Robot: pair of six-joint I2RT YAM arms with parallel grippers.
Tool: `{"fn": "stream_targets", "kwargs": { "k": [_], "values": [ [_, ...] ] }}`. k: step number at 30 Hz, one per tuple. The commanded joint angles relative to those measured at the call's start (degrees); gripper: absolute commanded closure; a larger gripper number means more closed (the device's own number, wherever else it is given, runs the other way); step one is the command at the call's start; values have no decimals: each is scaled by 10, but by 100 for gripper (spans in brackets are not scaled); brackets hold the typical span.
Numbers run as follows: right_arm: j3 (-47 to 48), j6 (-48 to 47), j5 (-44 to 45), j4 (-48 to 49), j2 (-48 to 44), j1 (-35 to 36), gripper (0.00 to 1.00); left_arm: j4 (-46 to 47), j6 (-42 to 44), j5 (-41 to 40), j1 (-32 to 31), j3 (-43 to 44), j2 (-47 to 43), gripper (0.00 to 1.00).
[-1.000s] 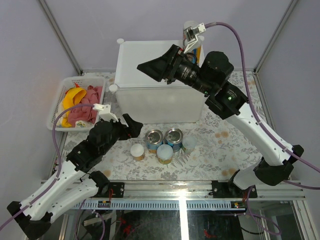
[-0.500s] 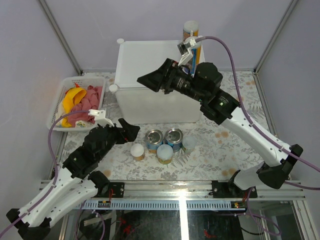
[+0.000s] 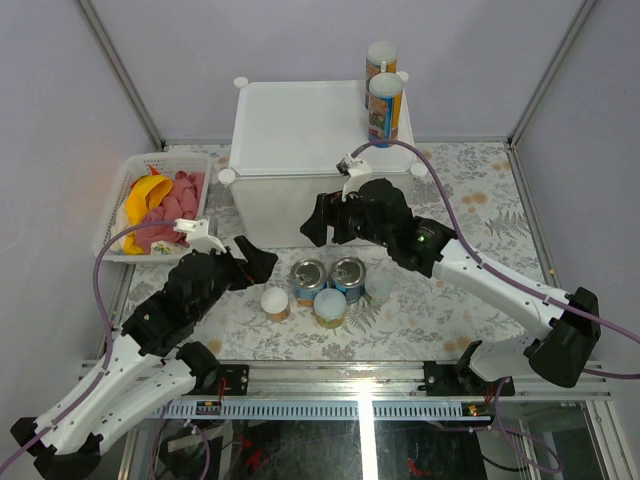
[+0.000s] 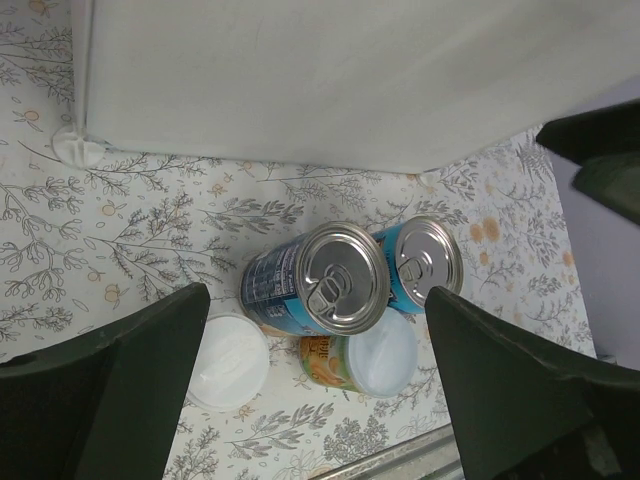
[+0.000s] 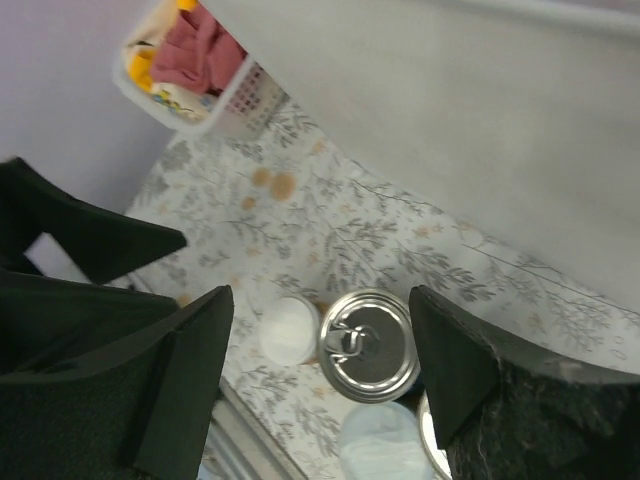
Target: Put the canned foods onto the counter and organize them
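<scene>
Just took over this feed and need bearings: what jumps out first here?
Two tall canisters stand on the far right corner of the white counter. On the table in front of it sits a tight cluster of cans, with the left gripper and right gripper both open close by.

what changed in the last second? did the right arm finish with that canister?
The right hand let go of the tall canister, which now stands on the counter at its far right corner beside the other tall canister. It then pulled back to the near side and is open above the five remaining cans. The left hand barely shifted and is open. The remaining cans stayed put.
</scene>
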Motion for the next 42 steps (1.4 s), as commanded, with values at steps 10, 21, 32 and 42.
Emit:
{"fn": "stream_targets", "kwargs": {
  "k": [10,21,32,42],
  "values": [
    [-55,-125,177,-93,-8,23,14,-42,-26,-22,-2,26,-33,10],
    [-116,-95,155,-111,-39,23,0,-30,-5,-9,-2,19,-16,7],
    [-155,-82,117,-92,-66,35,0,-19,2,-6,-2,21,-4,7],
    [-188,-83,127,-72,-66,56,1,-24,0,-10,-2,28,-1,7]
  ]
}}
